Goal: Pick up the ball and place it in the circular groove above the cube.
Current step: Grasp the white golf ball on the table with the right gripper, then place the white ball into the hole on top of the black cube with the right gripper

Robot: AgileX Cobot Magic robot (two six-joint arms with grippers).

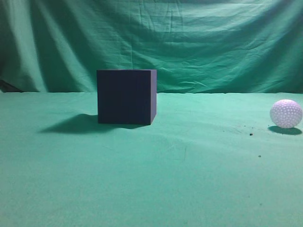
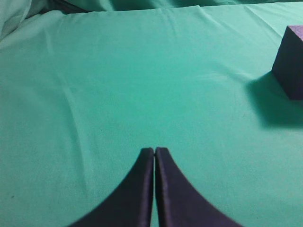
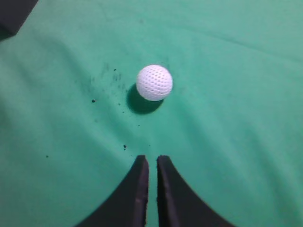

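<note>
The dark navy cube (image 1: pixel 126 97) stands on the green cloth left of centre; its top face is hidden from this low view. The white dimpled ball (image 1: pixel 286 113) lies on the cloth at the far right. Neither gripper shows in the exterior view. In the right wrist view the ball (image 3: pixel 154 82) lies just ahead of my right gripper (image 3: pixel 152 158), whose fingers are together with a thin slit between them and hold nothing. A corner of the cube (image 3: pixel 14 14) shows at top left. My left gripper (image 2: pixel 155 150) is shut and empty, with the cube (image 2: pixel 289 61) far to its right.
A green cloth (image 1: pixel 151 179) covers the table and hangs as a backdrop (image 1: pixel 189 42) behind it. Small dark specks (image 3: pixel 106 85) lie on the cloth left of the ball.
</note>
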